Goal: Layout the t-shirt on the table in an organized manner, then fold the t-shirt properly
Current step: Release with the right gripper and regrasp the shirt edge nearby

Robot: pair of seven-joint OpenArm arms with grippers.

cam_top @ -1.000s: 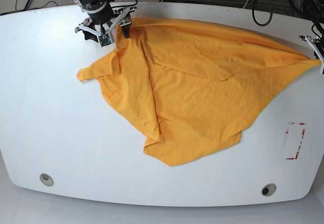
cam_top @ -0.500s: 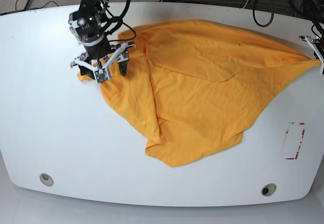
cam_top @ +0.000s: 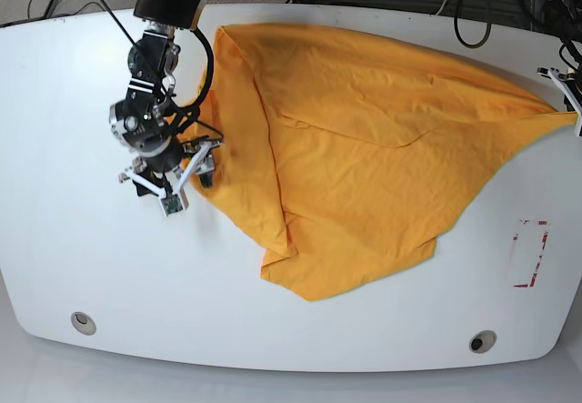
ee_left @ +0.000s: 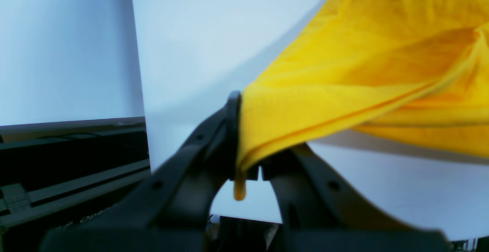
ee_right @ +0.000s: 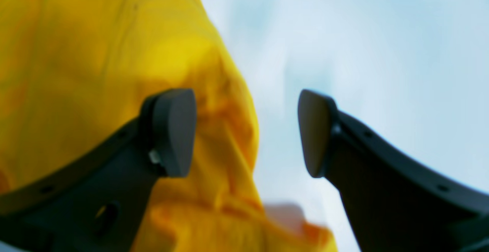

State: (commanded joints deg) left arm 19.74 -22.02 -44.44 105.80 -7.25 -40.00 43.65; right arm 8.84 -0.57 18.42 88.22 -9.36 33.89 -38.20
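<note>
The orange-yellow t-shirt [cam_top: 364,148] lies spread and wrinkled across the white table [cam_top: 91,257], no lettering showing. My right gripper [cam_top: 173,183] hovers open at the shirt's left edge. In the right wrist view, one finger [ee_right: 172,130] is over the t-shirt [ee_right: 95,53] and the other over the bare table [ee_right: 363,34], so the right gripper [ee_right: 244,133] straddles the cloth's edge. My left gripper [cam_top: 575,103] at the table's right edge is shut on the shirt's far right corner. Up close, the left gripper [ee_left: 244,170] pinches a bunched fold of the t-shirt [ee_left: 363,53], lifted off the table [ee_left: 191,34].
Two round metal grommets [cam_top: 84,322] [cam_top: 483,340] sit near the front edge. A red-white tape rectangle [cam_top: 530,253] marks the right side. Cables [cam_top: 473,3] lie beyond the far edge. A dark frame [ee_left: 68,168] shows past the table edge in the left wrist view.
My right gripper has travelled from the shirt's far left corner down along its left edge, staying open. The small flap at the left is now covered. The left gripper has kept its hold.
</note>
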